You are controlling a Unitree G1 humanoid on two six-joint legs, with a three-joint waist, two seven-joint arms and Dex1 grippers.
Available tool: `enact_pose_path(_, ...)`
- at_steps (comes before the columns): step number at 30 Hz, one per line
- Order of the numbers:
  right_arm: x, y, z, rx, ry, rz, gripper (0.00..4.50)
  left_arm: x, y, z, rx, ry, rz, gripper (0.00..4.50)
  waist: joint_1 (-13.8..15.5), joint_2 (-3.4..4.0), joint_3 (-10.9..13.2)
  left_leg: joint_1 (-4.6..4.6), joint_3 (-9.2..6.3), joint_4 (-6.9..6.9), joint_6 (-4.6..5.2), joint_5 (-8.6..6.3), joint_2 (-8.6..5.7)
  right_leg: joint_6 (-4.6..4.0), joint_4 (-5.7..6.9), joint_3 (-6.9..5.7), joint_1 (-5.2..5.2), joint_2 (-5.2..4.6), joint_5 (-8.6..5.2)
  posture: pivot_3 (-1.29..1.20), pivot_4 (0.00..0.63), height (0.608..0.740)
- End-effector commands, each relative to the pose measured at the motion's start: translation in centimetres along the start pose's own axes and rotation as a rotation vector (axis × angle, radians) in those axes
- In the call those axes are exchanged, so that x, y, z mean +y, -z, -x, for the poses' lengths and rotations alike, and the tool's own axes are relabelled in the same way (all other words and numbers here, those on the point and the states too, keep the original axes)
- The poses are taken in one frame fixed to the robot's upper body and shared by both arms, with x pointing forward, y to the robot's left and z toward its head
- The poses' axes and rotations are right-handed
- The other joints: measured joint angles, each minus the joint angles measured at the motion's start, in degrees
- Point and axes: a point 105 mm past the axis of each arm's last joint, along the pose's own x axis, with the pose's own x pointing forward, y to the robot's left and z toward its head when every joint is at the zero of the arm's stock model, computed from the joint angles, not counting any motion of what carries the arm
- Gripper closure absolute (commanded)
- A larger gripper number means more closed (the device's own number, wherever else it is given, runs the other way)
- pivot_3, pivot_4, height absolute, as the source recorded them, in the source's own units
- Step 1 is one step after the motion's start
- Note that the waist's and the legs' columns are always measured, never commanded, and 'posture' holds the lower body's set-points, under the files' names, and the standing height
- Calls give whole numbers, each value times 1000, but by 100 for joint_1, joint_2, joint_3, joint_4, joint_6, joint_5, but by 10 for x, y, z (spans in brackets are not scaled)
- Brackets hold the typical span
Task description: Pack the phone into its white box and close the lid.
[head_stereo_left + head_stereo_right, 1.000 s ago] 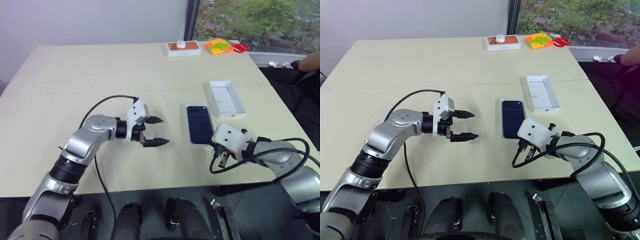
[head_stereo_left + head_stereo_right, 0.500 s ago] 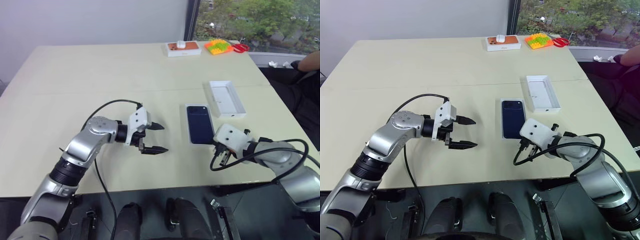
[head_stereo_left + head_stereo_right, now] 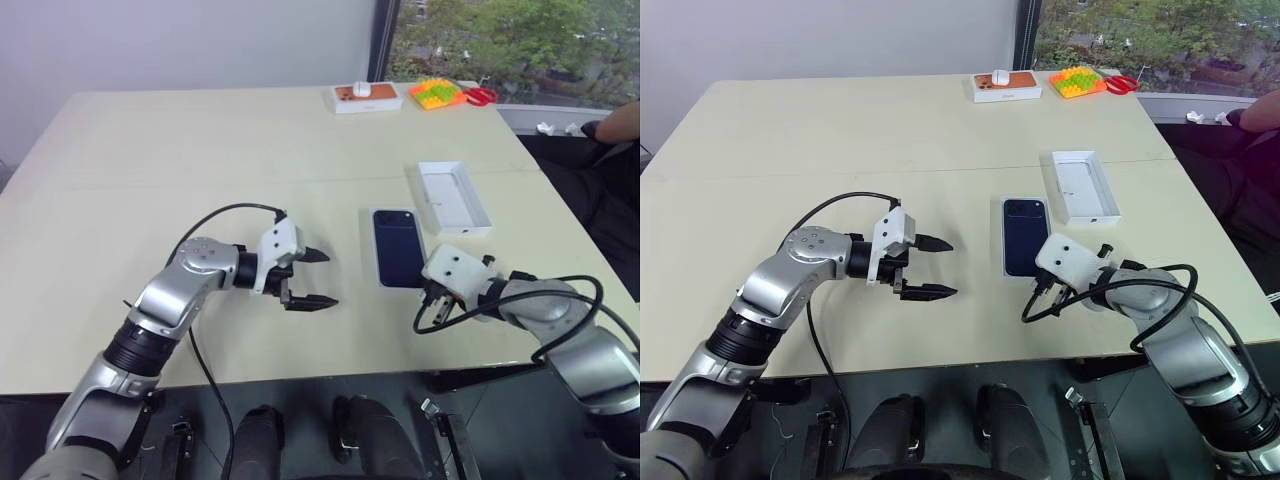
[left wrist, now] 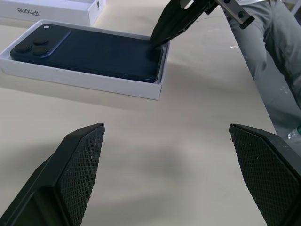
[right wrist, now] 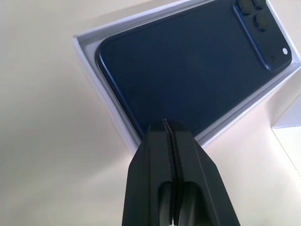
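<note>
The dark navy phone [image 3: 398, 248] lies flat inside the shallow white box [image 4: 80, 80], lenses at its far end. The lid [image 3: 454, 197] rests open side up just beyond the box, to its right. My right gripper [image 5: 165, 123] is shut, and its tip sits at the phone's near end, seemingly touching the glass beside the box wall [image 5: 89, 61]. It holds nothing. The left gripper [image 3: 328, 279] hovers open over bare table to the left of the box, pointing toward it, with nothing between its fingers.
At the table's far edge stand a white box with an orange top [image 3: 367, 96], a bright orange and green block toy [image 3: 436, 93] and red scissors [image 3: 482, 95]. A person's arm [image 3: 620, 120] shows at the right edge. Bare table lies left of the box.
</note>
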Motion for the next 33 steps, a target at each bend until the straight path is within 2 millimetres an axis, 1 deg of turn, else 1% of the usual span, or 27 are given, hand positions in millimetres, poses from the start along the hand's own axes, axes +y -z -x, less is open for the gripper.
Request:
enact_pose_path(1, -9, -20, 9, -76, 40, 38, 4500, 7, -9, 9, -31, -51, -29, 36, -3, 0, 0, 0, 0, 0, 0, 0, 0, 0, 1, 0, 0, 1, 0, 0, 150, 740)
enact_pose_path(3, -9, -31, 11, -115, 38, 41, 4500, 14, -9, 16, -38, -94, -11, 36, -5, 0, 0, 2, 0, 0, 0, 0, 3, 0, 3, 1, 0, 4, 0, 0, 150, 740)
enact_pose_path(5, -9, -36, 12, -132, 37, 39, 4500, 18, -8, 20, -42, -119, -1, 36, -6, 0, 0, 4, 0, 1, 0, 0, 10, -1, 4, 1, 0, 11, 1, 0, 150, 740)
enact_pose_path(7, -9, -36, 12, -134, 37, 37, 4500, 19, -8, 21, -43, -123, 1, 36, 2, 0, 0, 10, -1, -1, 0, 0, 14, -1, 7, 1, 2, 15, 1, 0, 150, 740)
enact_pose_path(9, -9, -39, 10, -145, 38, 21, 4500, 29, -6, 36, -37, -183, 15, 36, 2, 0, 0, 11, -1, -1, 0, 0, 17, -2, 7, 1, 3, 18, 1, 0, 150, 740)
enact_pose_path(10, -9, -40, 9, -147, 37, 15, 4500, 32, -5, 40, -35, -200, 18, 36, -1, 0, 0, 10, 0, 0, 0, 0, 17, -2, 7, 1, 2, 18, 1, 0, 150, 740)
enact_pose_path(13, -12, -32, 8, -130, 34, -30, 4500, 35, -2, 47, -19, -225, 17, 36, -8, 0, 0, 13, 2, 0, 0, 0, 19, -3, 7, 4, 2, 20, 2, 0, 150, 740)
enact_pose_path(16, -18, -27, 9, -117, 45, -44, 3677, 35, -2, 47, -18, -223, 16, 0, 12, 0, 0, 12, 3, 0, 0, 0, 19, -4, 7, 4, 3, 19, 2, 0, 150, 740)
enact_pose_path(17, -18, -26, 9, -116, 45, -44, 3250, 35, -2, 47, -19, -223, 16, 0, 13, 0, 0, 11, 3, 1, 0, 0, 18, -4, 7, 4, 3, 18, 2, 0, 150, 740)
enact_pose_path(18, -20, -25, 11, -113, 50, -44, 2664, 35, -2, 46, -16, -226, 15, 0, 11, 0, 0, 11, 3, 1, 0, 0, 18, -4, 6, 4, 3, 18, 2, 0, 150, 740)
enact_pose_path(19, -23, -23, 13, -107, 63, -41, 2256, 35, -1, 45, -13, -230, 18, 0, 9, 0, 0, 10, 3, 1, 0, 0, 18, -4, 6, 5, 3, 18, 2, 0, 150, 740)
enact_pose_path(21, -33, -20, 16, -90, 114, -39, 1195, 36, 1, 43, -7, -238, 31, 0, 9, 0, 0, 11, 4, 1, 0, 0, 18, -4, 6, 5, 3, 19, 2, 0, 150, 740)
enact_pose_path(23, -37, -18, 18, -83, 132, -45, 221, 38, 1, 42, -3, -243, 36, 0, 7, 0, 0, 11, 3, 0, 0, 0, 18, -4, 7, 5, 3, 19, 3, 0, 150, 740)
enact_pose_path(28, -36, -16, 21, -85, 125, -49, 221, 39, 3, 41, 4, -247, 36, 0, -9, 0, 0, 15, 4, -1, 0, 0, 23, -5, 9, 7, 3, 25, 3, 0, 150, 740)
enact_pose_path(30, -34, -10, 24, -77, 106, -66, 221, 43, 2, 39, 4, -255, 23, 0, 4, 0, 0, 16, 4, 0, 0, 0, 25, -5, 11, 7, 3, 27, 3, 0, 150, 740)
enact_pose_path(33, -36, -5, 28, -68, 105, -74, 221, 47, 1, 34, 8, -264, -4, 0, 17, 0, 0, 16, 4, 1, 0, 0, 23, -5, 12, 7, 5, 26, 3, 0, 150, 740)
